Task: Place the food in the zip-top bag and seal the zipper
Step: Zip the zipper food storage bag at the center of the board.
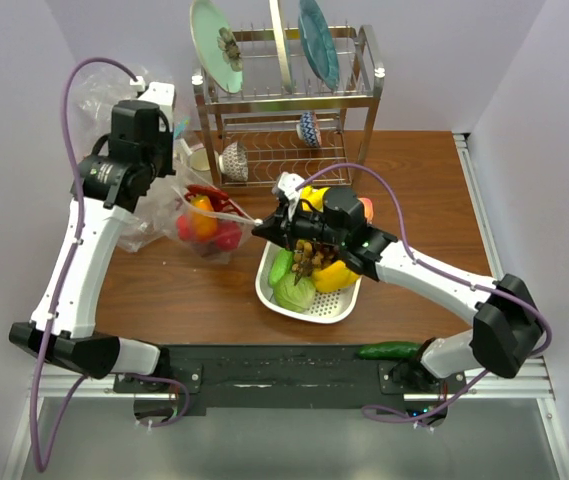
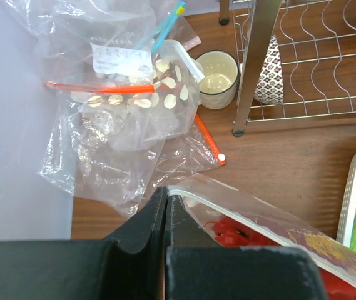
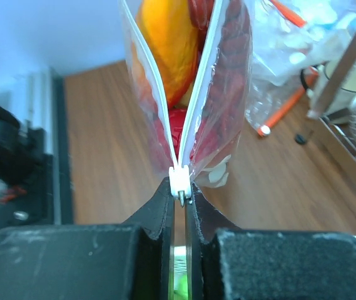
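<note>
Right gripper (image 3: 181, 187) is clenched on the white slider (image 3: 179, 180) at one end of the zipper (image 3: 198, 103). Past the slider the two zipper tracks spread in a V, so the mouth is open along that stretch.

Left gripper (image 2: 166, 197) is pinched tight too, with the bag's other corner caught right at its fingertips.

Bag (image 1: 209, 228) is stretched between the two grippers, over the wood table (image 1: 414, 200), just left of the white tray (image 1: 304, 311). Can't tell whether its bottom touches the table.

Food (image 1: 202, 222) is inside the bag. The right wrist view shows an orange piece up top and red pieces beside and below it, all behind the plastic.

Tray holds a pale green cabbage (image 1: 294, 292) and yellow bell pepper (image 1: 334, 275), partly under the right arm.

Second clear bag with orange strips (image 2: 121, 106) lies crumpled at the back left, near a small cup (image 2: 217, 78) by the leg of the dish rack (image 1: 294, 110). Rack has plates on top and bowls on the lower shelf.

Green cucumber (image 1: 389, 350) sits at the near edge by the right arm's base.
</note>
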You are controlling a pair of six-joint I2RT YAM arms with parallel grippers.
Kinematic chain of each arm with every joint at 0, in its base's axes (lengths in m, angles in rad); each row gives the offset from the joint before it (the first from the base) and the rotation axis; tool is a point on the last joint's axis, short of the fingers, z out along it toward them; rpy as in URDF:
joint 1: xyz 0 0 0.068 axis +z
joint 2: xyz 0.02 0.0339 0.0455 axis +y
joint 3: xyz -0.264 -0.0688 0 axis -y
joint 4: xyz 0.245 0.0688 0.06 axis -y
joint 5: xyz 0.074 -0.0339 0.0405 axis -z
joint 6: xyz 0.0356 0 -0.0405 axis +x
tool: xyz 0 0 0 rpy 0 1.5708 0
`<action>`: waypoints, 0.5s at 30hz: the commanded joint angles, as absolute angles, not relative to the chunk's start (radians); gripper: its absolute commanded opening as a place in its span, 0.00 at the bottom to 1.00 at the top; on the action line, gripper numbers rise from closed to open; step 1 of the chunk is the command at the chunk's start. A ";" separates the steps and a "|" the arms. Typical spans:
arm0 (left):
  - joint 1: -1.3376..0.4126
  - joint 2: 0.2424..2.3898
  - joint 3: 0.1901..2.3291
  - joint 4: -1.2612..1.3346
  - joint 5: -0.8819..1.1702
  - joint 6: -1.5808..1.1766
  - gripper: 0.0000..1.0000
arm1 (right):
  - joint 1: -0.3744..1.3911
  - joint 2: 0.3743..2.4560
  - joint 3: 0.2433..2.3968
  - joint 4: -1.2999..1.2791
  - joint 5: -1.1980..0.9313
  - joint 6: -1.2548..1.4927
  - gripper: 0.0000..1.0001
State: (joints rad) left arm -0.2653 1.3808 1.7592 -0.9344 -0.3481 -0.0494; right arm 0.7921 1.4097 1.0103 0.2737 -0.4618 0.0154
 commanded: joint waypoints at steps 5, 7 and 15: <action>-0.256 1.364 1.697 -0.960 -0.351 -0.060 0.00 | 0.795 1.364 1.032 0.206 -0.563 0.259 0.00; -0.256 1.338 1.639 -0.912 -0.327 -0.063 0.00 | 0.795 1.367 1.042 0.177 -0.563 0.261 0.00; -0.256 1.220 1.411 -0.752 -0.305 -0.078 0.33 | 0.778 1.442 1.066 0.135 -0.551 0.282 0.00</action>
